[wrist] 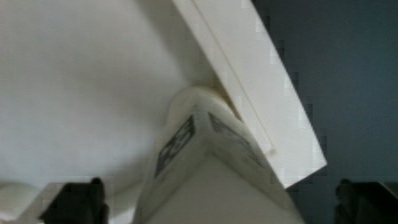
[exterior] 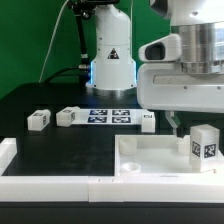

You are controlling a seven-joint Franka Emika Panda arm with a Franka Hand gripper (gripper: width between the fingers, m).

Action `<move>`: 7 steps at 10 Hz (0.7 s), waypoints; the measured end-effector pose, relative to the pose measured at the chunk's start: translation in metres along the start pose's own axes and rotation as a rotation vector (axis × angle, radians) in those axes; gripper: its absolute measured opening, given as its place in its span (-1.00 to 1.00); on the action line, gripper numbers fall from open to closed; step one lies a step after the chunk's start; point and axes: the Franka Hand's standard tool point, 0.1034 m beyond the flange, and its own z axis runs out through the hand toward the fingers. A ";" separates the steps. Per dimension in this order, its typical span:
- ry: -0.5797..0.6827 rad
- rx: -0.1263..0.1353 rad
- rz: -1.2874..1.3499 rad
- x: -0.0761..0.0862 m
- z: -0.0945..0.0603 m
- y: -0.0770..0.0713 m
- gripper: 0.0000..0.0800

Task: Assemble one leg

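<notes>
The gripper (wrist: 222,203) was open wide and held nothing. Its two dark fingers (wrist: 79,200) stood apart, one on each side of the leg (wrist: 217,150), not touching it. The leg stood up on the big white panel (exterior: 150,158), near the front edge of the counter (exterior: 60,145), toward the exterior view's right.

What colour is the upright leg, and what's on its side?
The leg is white with a black-and-white square tag; exterior view shows it best.
</notes>
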 end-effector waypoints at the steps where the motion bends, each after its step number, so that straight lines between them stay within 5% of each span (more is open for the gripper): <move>1: -0.005 -0.015 -0.171 0.003 0.001 0.001 0.62; 6: -0.013 -0.030 -0.590 0.007 0.003 0.006 0.62; 7: -0.013 -0.030 -0.590 0.007 0.003 0.006 0.41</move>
